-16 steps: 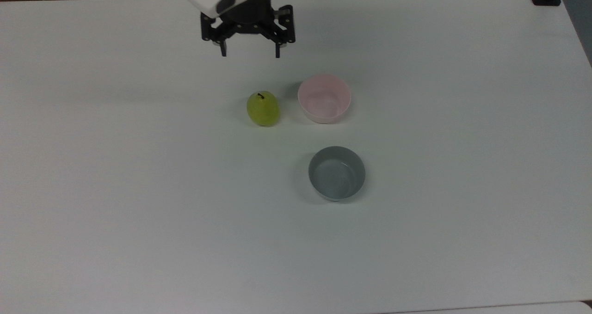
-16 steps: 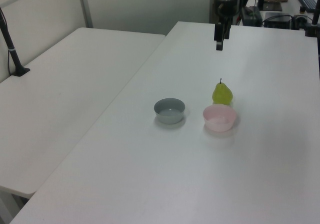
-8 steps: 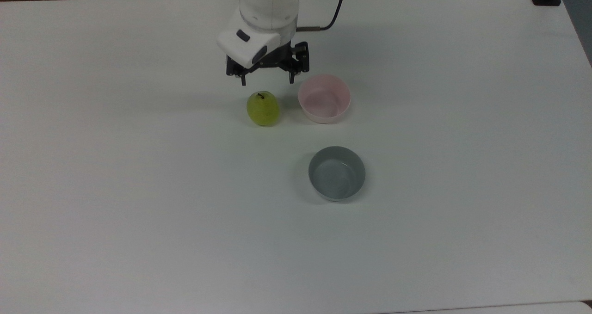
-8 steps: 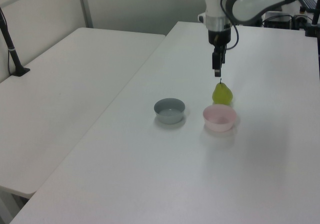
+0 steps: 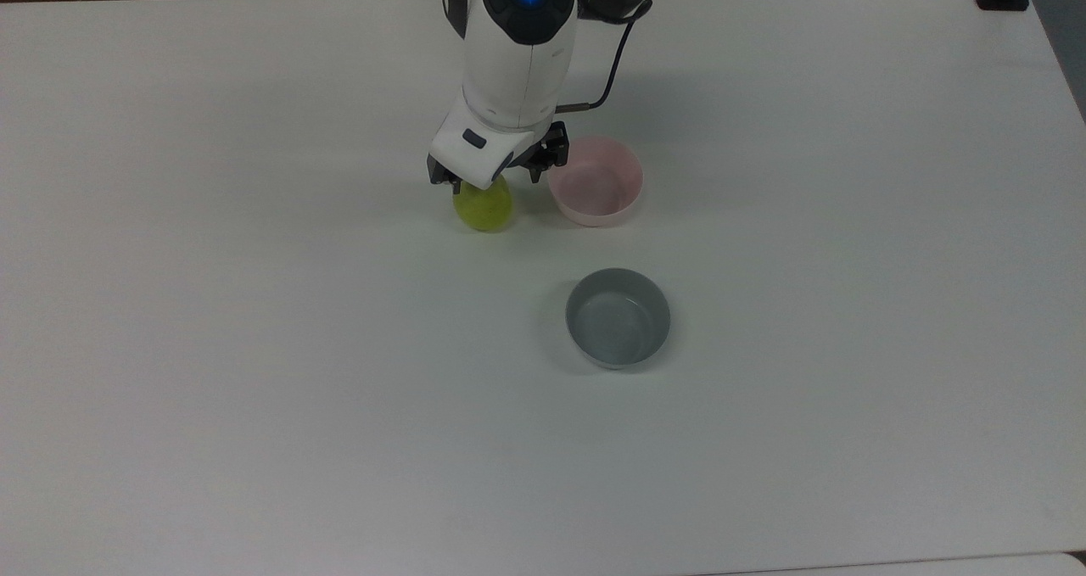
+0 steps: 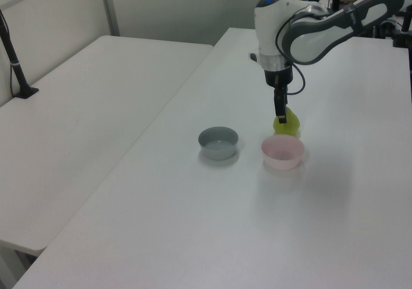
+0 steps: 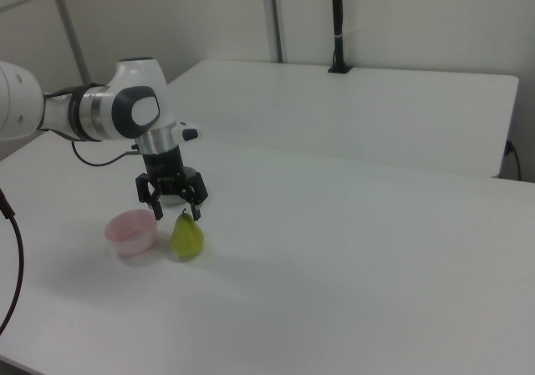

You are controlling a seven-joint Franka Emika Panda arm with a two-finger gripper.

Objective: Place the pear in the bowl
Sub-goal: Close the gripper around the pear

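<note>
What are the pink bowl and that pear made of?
The pink bowl looks like smooth matte plastic: thin, even walls, uniform pale colour. The pear has an even yellow-green skin with a soft sheen; real fruit or plastic replica, I can't tell.

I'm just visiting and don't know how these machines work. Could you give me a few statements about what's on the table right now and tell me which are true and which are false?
1. The pear stands upright on the table. True.
2. The pear is already inside the pink bowl. False: it stands beside the bowl, on the top view's left of it.
3. The gripper is open, above the pear. True.
4. The grey bowl holds fruit. False: nothing lies in it.
5. The two bowls touch each other. False: bare table shows between them.
</note>
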